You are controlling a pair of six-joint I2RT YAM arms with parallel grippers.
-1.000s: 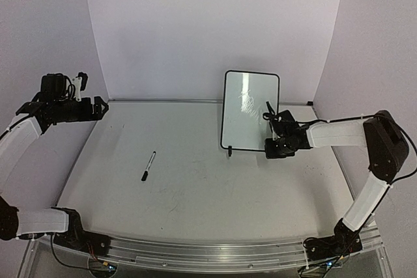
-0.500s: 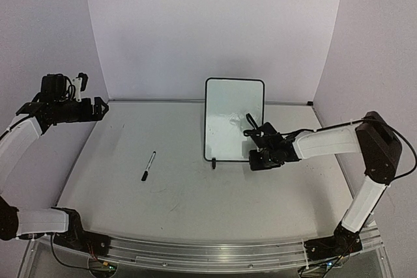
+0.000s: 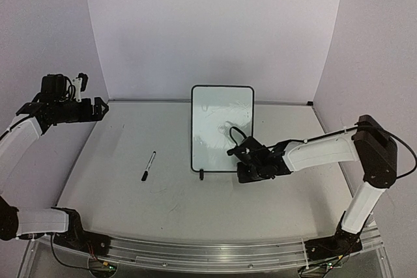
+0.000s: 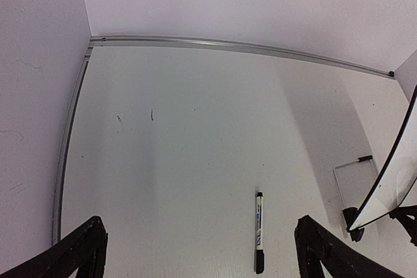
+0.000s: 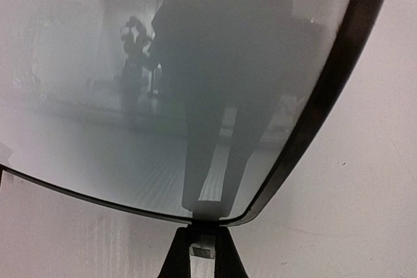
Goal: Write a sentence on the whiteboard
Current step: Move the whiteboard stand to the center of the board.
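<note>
Whiteboard [image 3: 220, 125], upright on its feet, has slid left toward the middle of the counter [image 3: 163, 200], dragged by right fingers [image 5: 177, 257] pinched shut on its bottom rim. Left fingers [image 4: 79, 252] spread wide, empty, far left. Marker [image 3: 148, 165] lies unheld; writing apparently not begun.

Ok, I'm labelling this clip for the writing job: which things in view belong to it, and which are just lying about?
Belongs to the job:
whiteboard, upright, its edge pinched by the right hand
marker, lying on the table

Just there:
left hand, open, holding nothing
dark specks on the table
</note>
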